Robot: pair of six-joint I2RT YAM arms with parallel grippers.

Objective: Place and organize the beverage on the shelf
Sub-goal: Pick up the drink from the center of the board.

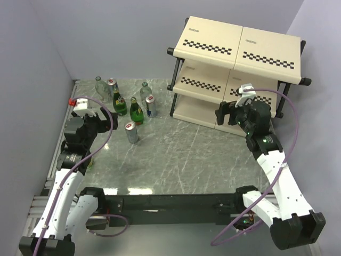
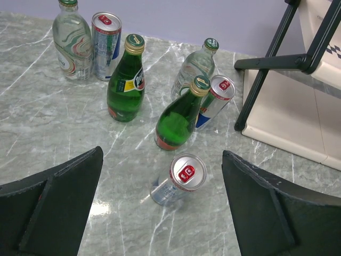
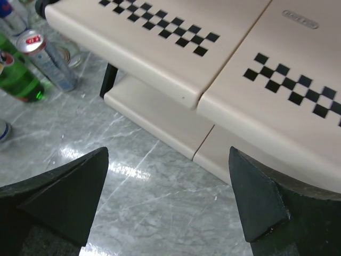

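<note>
The beverages stand on the marble table at the left. The nearest slim can (image 1: 131, 132) (image 2: 178, 180) stands just ahead of my open, empty left gripper (image 1: 113, 121) (image 2: 161, 157). Behind it are two green bottles (image 2: 126, 80) (image 2: 180, 114), two clear bottles (image 2: 72, 40) (image 2: 196, 66) and two more cans (image 2: 105, 37) (image 2: 216, 98). A third green bottle is mostly hidden by my left arm. The shelf (image 1: 234, 69) (image 3: 213, 58) stands at the far right, and no drink shows on its visible boards. My right gripper (image 1: 221, 113) (image 3: 168, 154) is open and empty, in front of the shelf's lower boards.
The shelf's black frame leg (image 2: 264, 69) stands just right of the bottle group. Grey walls close the table at the back and left. A can (image 3: 45, 58) and a green bottle (image 3: 18, 80) show at the left edge of the right wrist view.
</note>
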